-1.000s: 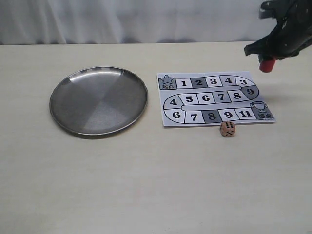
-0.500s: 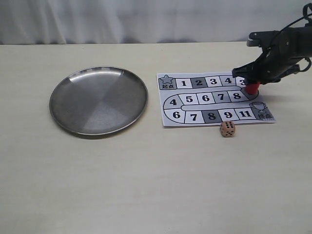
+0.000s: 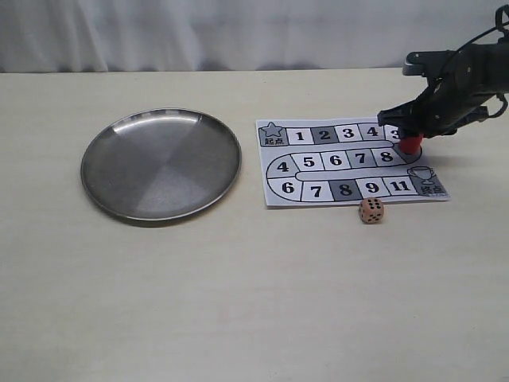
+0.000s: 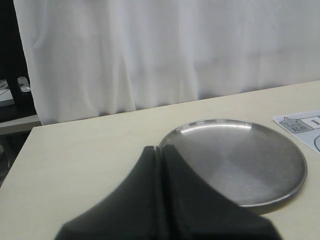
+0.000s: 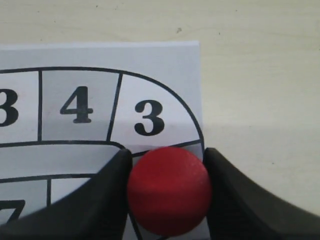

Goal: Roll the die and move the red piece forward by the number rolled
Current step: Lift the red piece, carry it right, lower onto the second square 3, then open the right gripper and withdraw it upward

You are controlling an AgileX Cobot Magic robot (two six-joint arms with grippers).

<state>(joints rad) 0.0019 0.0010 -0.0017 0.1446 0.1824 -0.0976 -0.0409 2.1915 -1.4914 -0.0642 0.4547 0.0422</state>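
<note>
The red piece [image 3: 410, 143] stands low over the right bend of the paper game board [image 3: 350, 163], on or just above the square after the 3. My right gripper [image 3: 412, 135] is shut on the red piece [image 5: 169, 190], a black finger pressed to each side. The tan die [image 3: 371, 210] lies on the table just in front of the board's near edge, with a many-pipped face towards the camera. My left gripper [image 4: 161, 149] is shut on nothing, hovering near the steel plate [image 4: 280, 190]; it is outside the exterior view.
A round steel plate [image 3: 119, 151] lies on the left half of the beige table. A white curtain hangs behind the table's far edge. The board's squares 3 [image 5: 149, 117] and 4 [image 5: 76, 104] show just beyond the red piece.
One second ago the right gripper held the red piece high, off the board's right side. It came down and leftward onto the board's right bend, then held still.
</note>
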